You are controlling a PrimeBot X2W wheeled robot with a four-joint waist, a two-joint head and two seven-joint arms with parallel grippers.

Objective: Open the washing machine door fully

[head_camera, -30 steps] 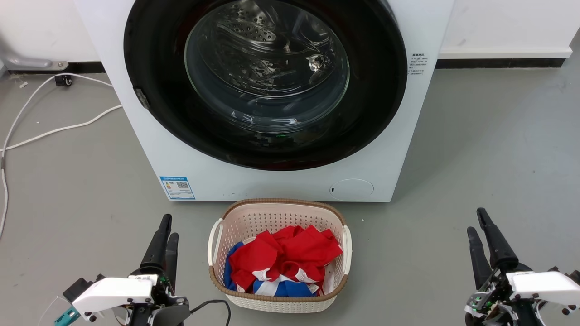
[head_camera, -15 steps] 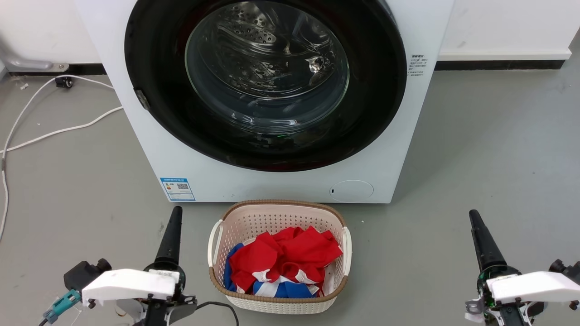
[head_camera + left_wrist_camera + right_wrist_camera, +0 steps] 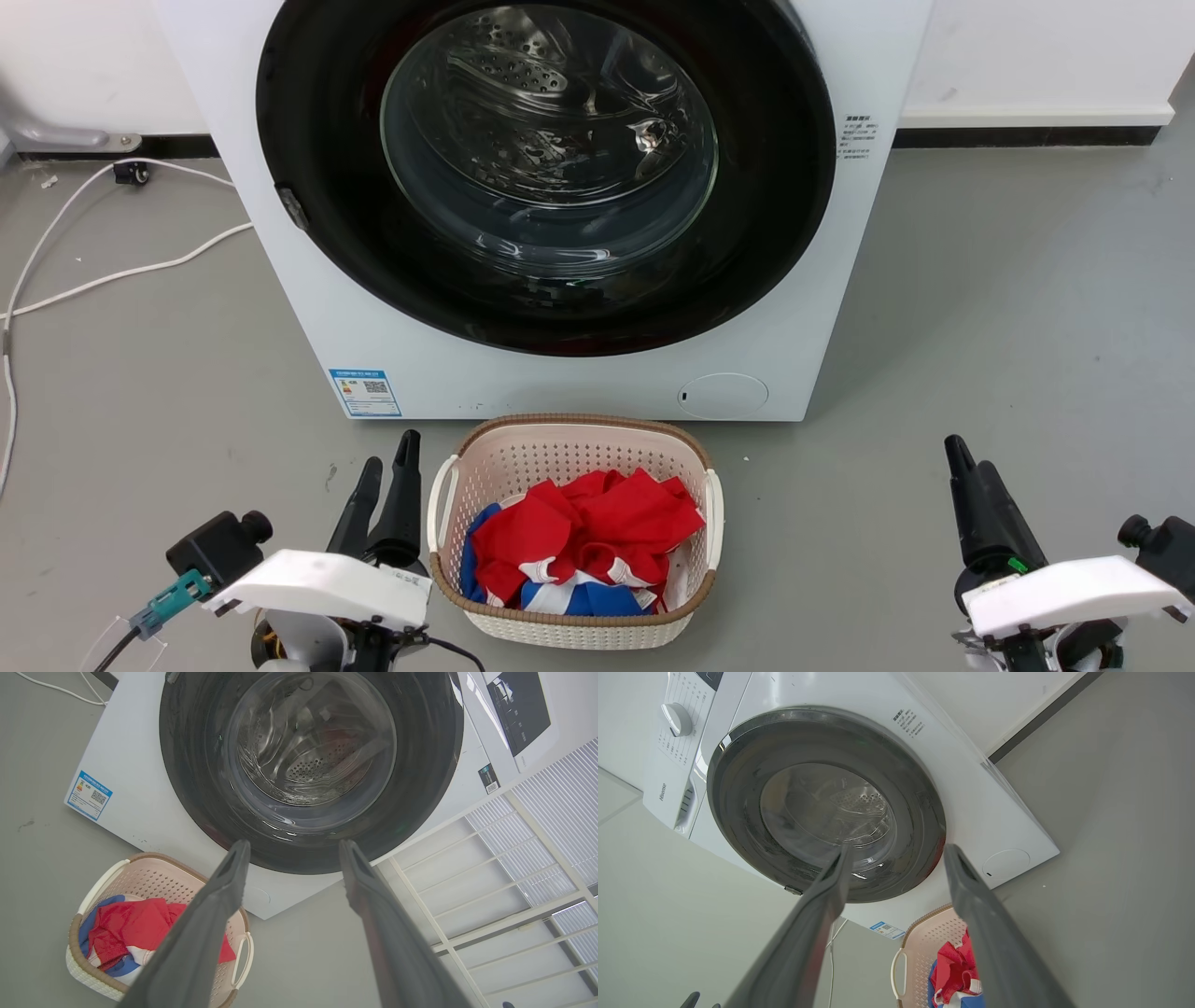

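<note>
Head view: the door (image 3: pixel 546 168) fills 12 o'clock and lies flat against the washer (image 3: pixel 794 355) front, closed. The left gripper (image 3: pixel 390 451) hangs at 7 o'clock, just beside the basket (image 3: pixel 579 420) at 6. The right gripper (image 3: pixel 960 457) is at 5. Both are well short of the door and touch nothing.

Left wrist view: the fingers (image 3: pixel 224 882) are spread wide and empty, with the door at 12.

Right wrist view: the fingers (image 3: pixel 826 891) are likewise wide and empty, with the door at 11.
</note>
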